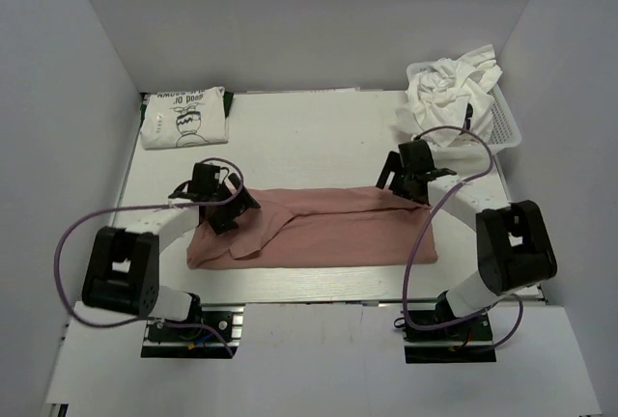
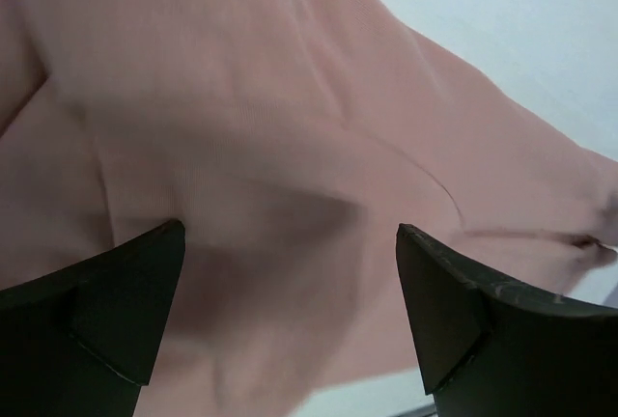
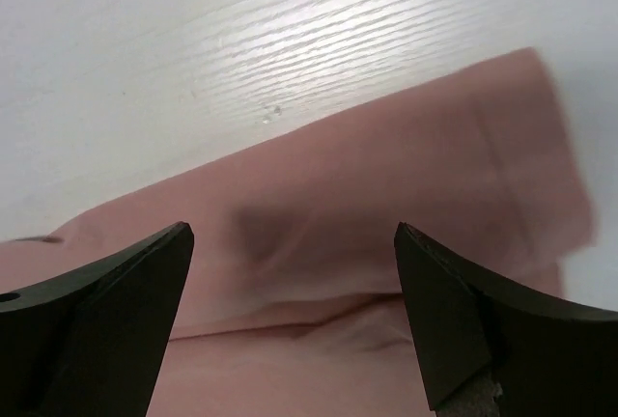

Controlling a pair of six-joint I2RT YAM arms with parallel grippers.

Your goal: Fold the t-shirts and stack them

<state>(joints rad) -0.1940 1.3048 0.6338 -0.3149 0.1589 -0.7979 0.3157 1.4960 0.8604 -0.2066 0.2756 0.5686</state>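
**(a) Top view.** A pink tee (image 1: 319, 229) lies on the white desk (image 1: 319, 137), a little toward 6 o'clock from the desk's centre. It is folded into a long band running from 9 to 3 o'clock. The band's 3 o'clock end is squared off. Its 9 o'clock end is looser, with a flap lying slantwise across it. A printed tee (image 1: 183, 118), white with a black cartoon and lettering, sits folded at 10 o'clock, well apart from the pink tee. At 2 o'clock a white basket (image 1: 504, 125) holds crumpled white tees (image 1: 454, 84) heaped above its rim. The left arm (image 1: 121, 267) reaches to the far edge of the band's 9 o'clock end, and the right arm (image 1: 512, 248) reaches to the far corner of its 3 o'clock end.

**(b) Left wrist view.** The left end effector (image 2: 290, 234) has its fingers spread wide with nothing between them. Creased pink cloth fills most of the view beneath, with a seam running down toward 4 o'clock. Bare desk shows at 1 o'clock. Whether the fingertips touch the cloth cannot be told.

**(c) Right wrist view.** The right end effector (image 3: 293, 232) is likewise spread and grips nothing. Below it lie two layers of pink cloth, with a folded edge crossing between the fingers. The cloth's corner sits at 2 o'clock, and bare desk runs from 9 to 3 o'clock. Contact with the cloth cannot be told here either.
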